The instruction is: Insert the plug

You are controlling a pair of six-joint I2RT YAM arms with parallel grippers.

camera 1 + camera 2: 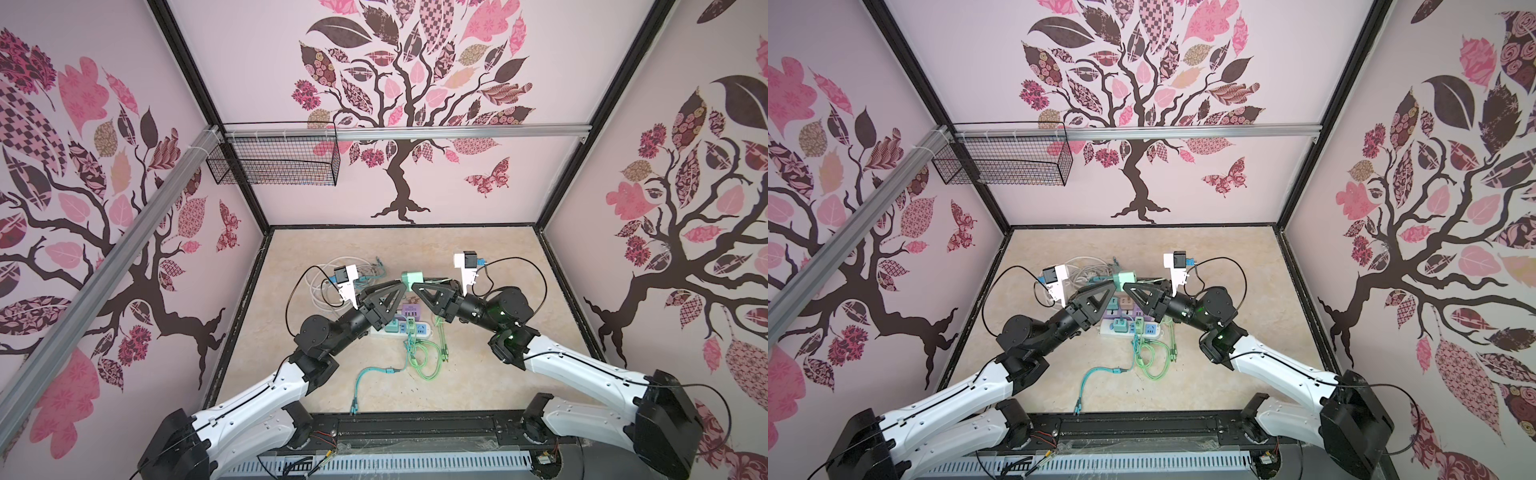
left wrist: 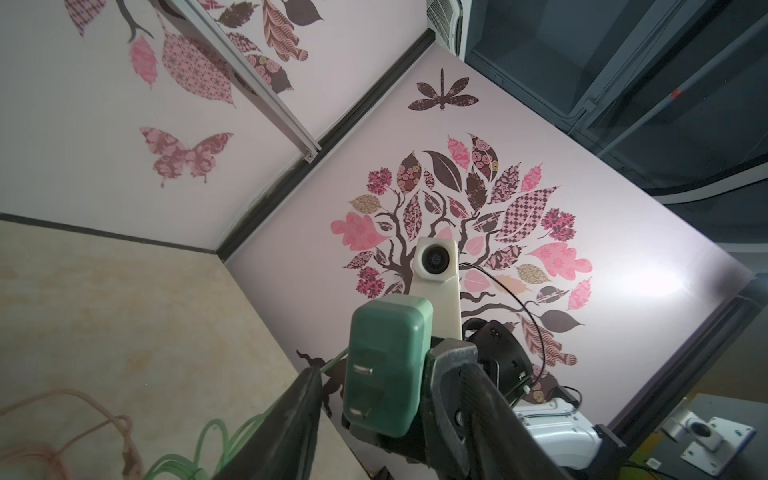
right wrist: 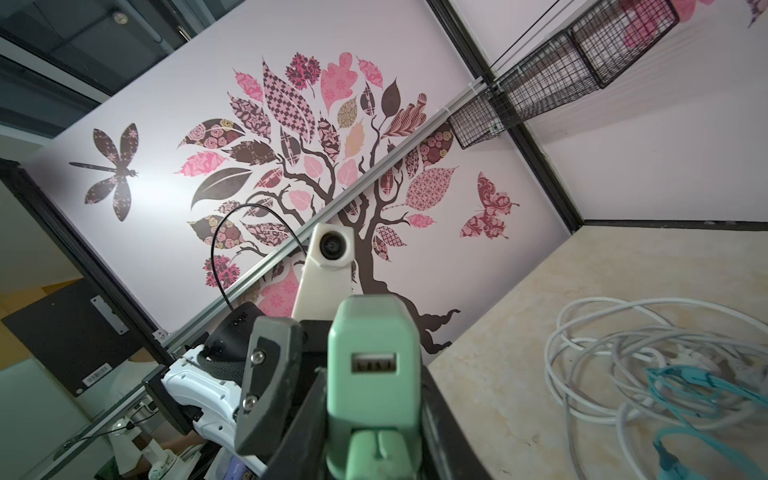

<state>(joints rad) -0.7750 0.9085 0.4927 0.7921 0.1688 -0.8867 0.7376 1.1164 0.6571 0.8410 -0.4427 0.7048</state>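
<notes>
The plug [image 1: 412, 277] [image 1: 1125, 279] is a mint-green adapter held in the air above the table's middle, where both grippers meet. My right gripper [image 3: 374, 374] [image 1: 416, 289] is shut on the plug [image 3: 374, 365], one finger pressed on each side; its USB port faces this camera and a green connector [image 3: 376, 453] sits below it. My left gripper [image 2: 382, 365] [image 1: 401, 286] stands open around the plug [image 2: 386, 365]: a gap shows on one side, and the two metal prongs face its camera. The white power strip [image 1: 415, 330] [image 1: 1133, 330] lies on the table below.
A purple multi-port charger [image 1: 411, 311] sits by the strip. Green cable loops [image 1: 419, 357] and a teal cable [image 1: 365, 374] trail toward the front. A white cable coil [image 1: 328, 286] [image 3: 623, 353] lies at the back left. A wire basket [image 1: 274, 162] hangs on the rear rail.
</notes>
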